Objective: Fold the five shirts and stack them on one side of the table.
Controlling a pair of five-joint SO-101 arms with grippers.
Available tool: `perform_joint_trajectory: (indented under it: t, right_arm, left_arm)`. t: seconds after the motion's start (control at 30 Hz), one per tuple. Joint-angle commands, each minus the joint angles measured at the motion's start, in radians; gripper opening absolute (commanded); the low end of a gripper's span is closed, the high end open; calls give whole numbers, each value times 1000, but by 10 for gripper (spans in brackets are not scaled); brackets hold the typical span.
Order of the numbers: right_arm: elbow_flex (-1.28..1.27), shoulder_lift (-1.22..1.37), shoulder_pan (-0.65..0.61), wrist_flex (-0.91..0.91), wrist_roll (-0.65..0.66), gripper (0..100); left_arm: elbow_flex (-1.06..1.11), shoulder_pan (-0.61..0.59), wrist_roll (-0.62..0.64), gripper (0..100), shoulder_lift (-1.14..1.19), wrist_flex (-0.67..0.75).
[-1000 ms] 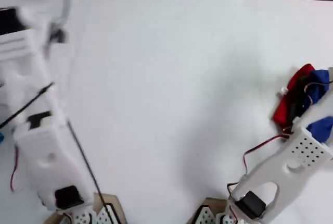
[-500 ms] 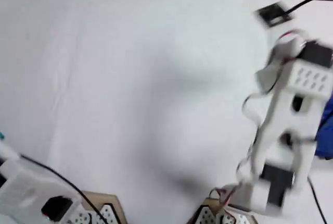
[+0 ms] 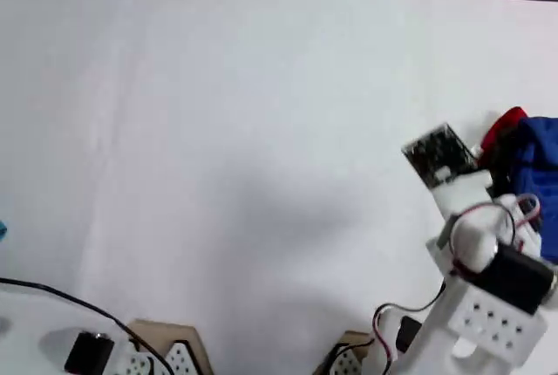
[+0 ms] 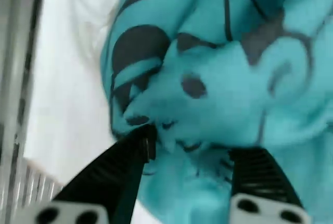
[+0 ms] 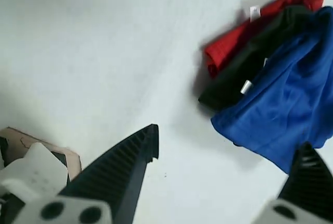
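Straddling teal shirt (image 4: 218,73): left gripper (image 4: 195,150), partly open. Right gripper (image 5: 229,140), wide; red shirt (image 5: 244,39), black shirt (image 5: 248,75), blue shirt (image 5: 286,104) just ahead.

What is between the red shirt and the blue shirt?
A black shirt lies between the red shirt and the blue shirt. The right wrist view shows it.
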State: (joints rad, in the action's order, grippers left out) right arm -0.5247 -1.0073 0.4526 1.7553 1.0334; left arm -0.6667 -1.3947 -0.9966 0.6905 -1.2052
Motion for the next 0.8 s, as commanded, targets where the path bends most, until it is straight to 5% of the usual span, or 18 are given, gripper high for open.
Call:
perform_joint_trajectory:
  t: [0.0,0.17,0.33,0.4,0.63,0.77]
  right_arm:
    - [-48,-99,59,13,46,394]
    - [-130,-205,56,13,60,394]
    - [-167,-220,64,10,25,394]
    - [-176,-214,64,-5,-61,394]
    - [-176,-140,188,-171,-376,394]
    - [-176,-36,220,-239,-420,394]
  left_arm:
    - [-196,52,-3,251,103,-12]
    - [-446,149,127,2,137,-215]
    - [-750,353,250,21,75,-554]
    - [-816,451,344,20,25,-588]
    - [-544,810,482,20,-362,-585]
    - [-234,1138,534,20,-601,-583]
